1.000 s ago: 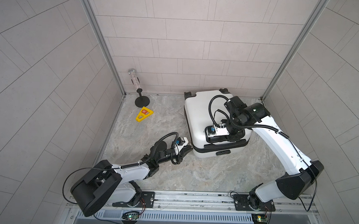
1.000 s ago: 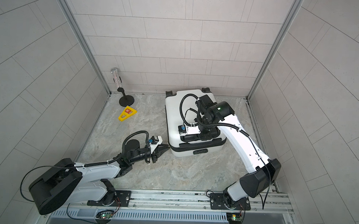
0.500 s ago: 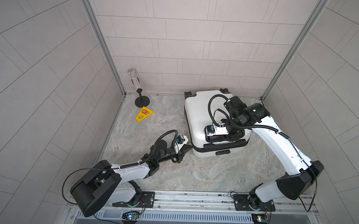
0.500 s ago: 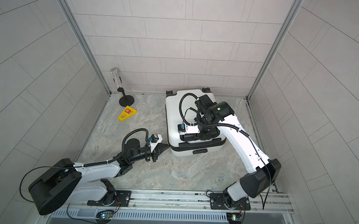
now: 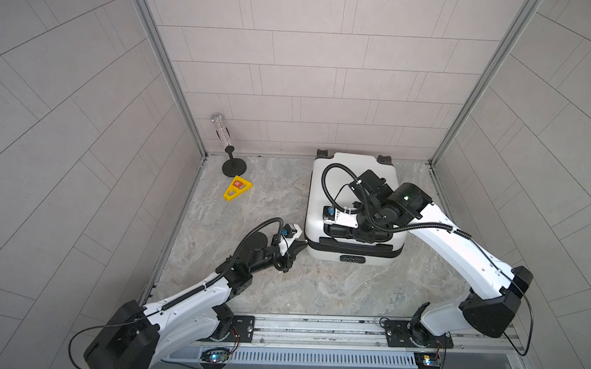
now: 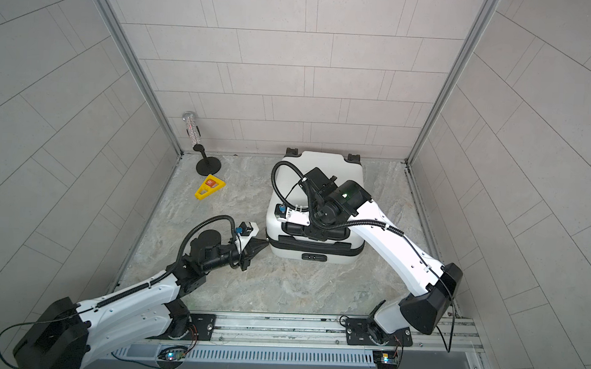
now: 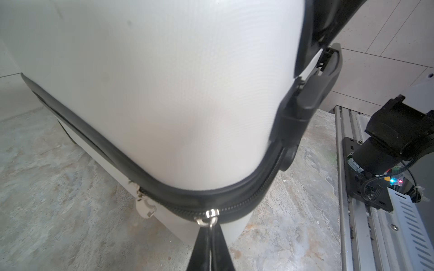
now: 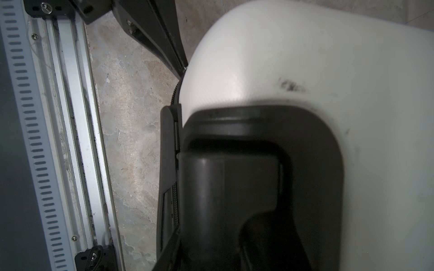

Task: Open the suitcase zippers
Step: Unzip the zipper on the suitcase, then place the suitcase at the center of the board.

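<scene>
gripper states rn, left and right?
Left gripper: shut, pinching the zipper pull at the suitcase corner.
Right gripper: down in the handle recess; open or shut cannot be told.

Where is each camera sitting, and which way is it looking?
Top views: high in front, looking down at suitcase, floor, left arm and right arm.
Left wrist: on the left arm, facing the suitcase's corner; its left tool shows, shut on the zipper pull.
Right wrist: on the right arm, looking down into the handle recess; nothing of its own shows clearly.
Shared: both wrist views show zipper band and front rail.
</scene>
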